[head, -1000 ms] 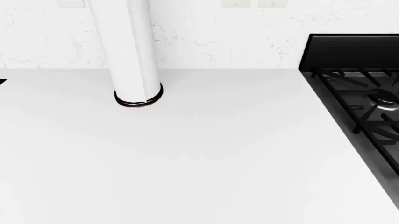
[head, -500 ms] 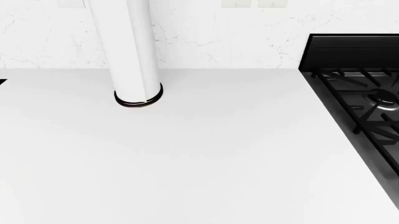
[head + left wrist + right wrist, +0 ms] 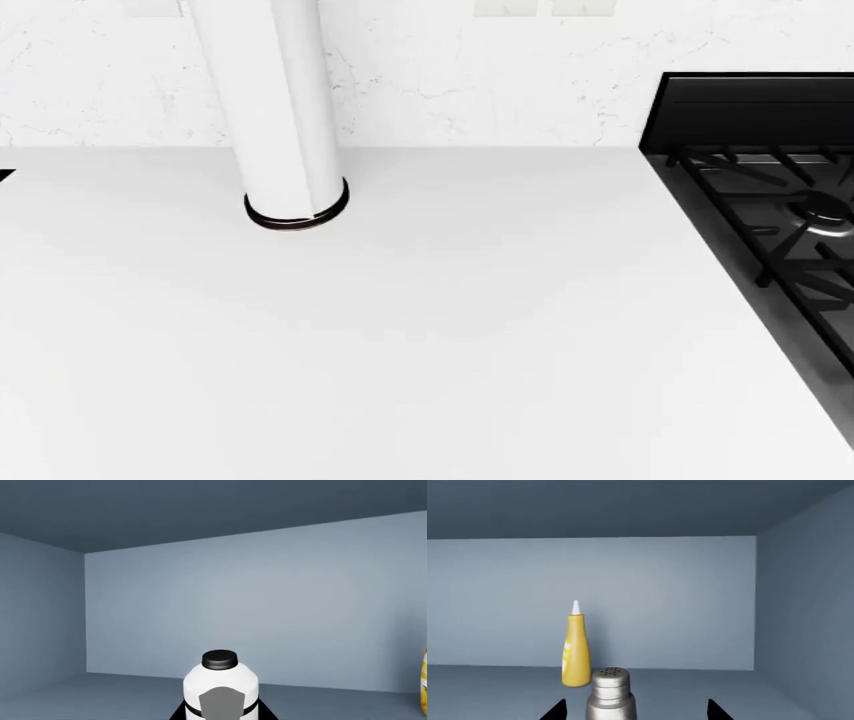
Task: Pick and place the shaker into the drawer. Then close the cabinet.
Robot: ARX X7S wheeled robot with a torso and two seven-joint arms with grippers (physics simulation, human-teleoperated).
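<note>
Metal shaker [image 3: 610, 695], ribbed neck, perforated dome, upright on blue-grey cabinet floor [image 3: 747, 690] between spread right jaws. Yellow squeeze bottle [image 3: 576, 650] behind it near back wall. Left jaws' state indeterminable behind white black-capped bottle [image 3: 220, 690].

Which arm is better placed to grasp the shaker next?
Right. The shaker stands just ahead of the right gripper, between its open fingers. The left wrist view faces a white bottle instead.

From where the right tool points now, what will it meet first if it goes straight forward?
Most likely the shaker, which stands upright between the two dark tips of the right tool. The yellow bottle looks farther back and off to one side. Depth is hard to judge.
</note>
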